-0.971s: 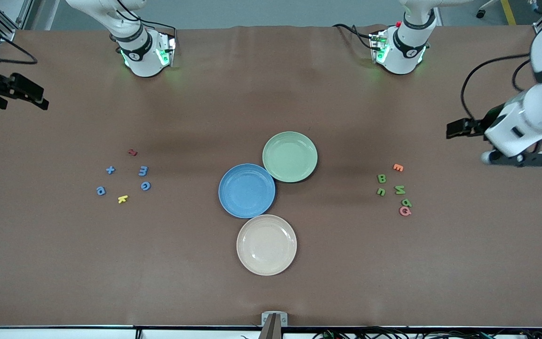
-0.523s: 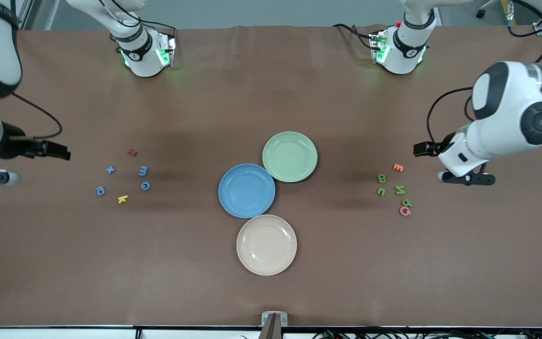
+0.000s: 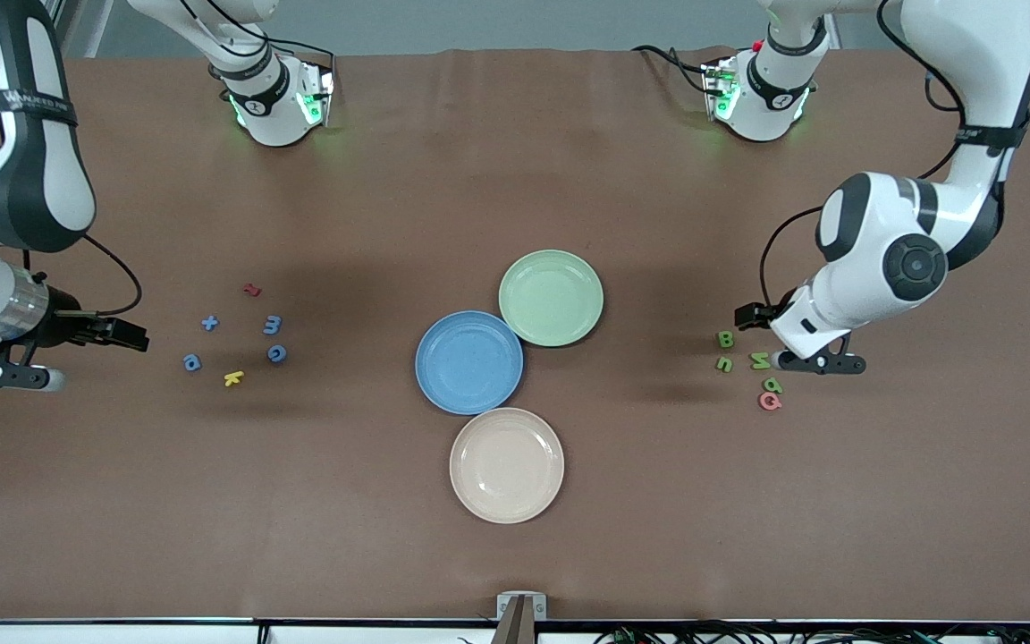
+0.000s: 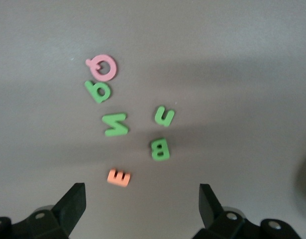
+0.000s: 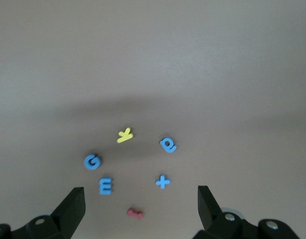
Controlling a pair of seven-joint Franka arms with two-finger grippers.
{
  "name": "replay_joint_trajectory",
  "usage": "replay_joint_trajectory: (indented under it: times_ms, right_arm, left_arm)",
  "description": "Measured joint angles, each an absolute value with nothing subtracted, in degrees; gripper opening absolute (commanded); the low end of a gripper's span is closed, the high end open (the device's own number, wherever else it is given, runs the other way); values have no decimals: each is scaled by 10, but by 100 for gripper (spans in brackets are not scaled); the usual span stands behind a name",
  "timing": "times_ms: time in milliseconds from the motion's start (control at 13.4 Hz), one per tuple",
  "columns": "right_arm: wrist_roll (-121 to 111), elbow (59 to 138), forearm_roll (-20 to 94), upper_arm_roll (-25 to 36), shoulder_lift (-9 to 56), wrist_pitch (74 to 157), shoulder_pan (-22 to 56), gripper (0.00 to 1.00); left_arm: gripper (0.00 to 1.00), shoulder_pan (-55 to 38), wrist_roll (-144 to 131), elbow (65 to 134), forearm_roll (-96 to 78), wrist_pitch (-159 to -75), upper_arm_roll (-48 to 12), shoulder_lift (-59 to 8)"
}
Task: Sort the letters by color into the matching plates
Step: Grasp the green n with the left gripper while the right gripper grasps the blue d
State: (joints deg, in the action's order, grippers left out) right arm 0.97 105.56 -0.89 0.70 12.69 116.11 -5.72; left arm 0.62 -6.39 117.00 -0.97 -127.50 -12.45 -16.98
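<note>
The blue plate [image 3: 468, 362] and the pale green plate [image 3: 551, 298] touch at mid-table, both empty. Blue letters lie toward the right arm's end: plus [image 3: 209, 323], E [image 3: 273, 324], G [image 3: 276, 353] and a round one [image 3: 192, 362]. Green letters lie toward the left arm's end: B [image 3: 725, 339], u [image 3: 724, 364], N [image 3: 760, 360], q [image 3: 772, 385]. My left gripper [image 3: 743, 315] is open and empty over the orange E [image 4: 118, 177], beside the green B [image 4: 160, 149]. My right gripper [image 3: 139, 342] is open and empty, beside the blue letters [image 5: 106, 186].
A beige plate [image 3: 506, 465] sits nearer the front camera than the blue plate. A yellow k [image 3: 232, 377] and a red piece [image 3: 252, 290] lie among the blue letters. A pink Q [image 3: 770, 402] lies by the green q.
Both arms have swung in from the table's ends toward the letter clusters. The left gripper now covers the orange E in the front view.
</note>
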Motion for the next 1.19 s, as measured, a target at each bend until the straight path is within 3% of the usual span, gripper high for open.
replay_joint_trajectory:
  times_ms: [299,597,1194]
  right_arm:
    - [-29,1161,-9,7,129,1305,-86,100]
    - [-42,1236,-9,6,143,1409,-97,100]
    - [-42,1261,-9,1,221,1481,-97,100]
  left_arm:
    - [99,-5,-64,1207,0,-1372,-125,-204]
    - [98,-7,-89,1211,42,-1410,-125,-243]
    - [88,-24,-191,1171,78,-1418,-125,-292]
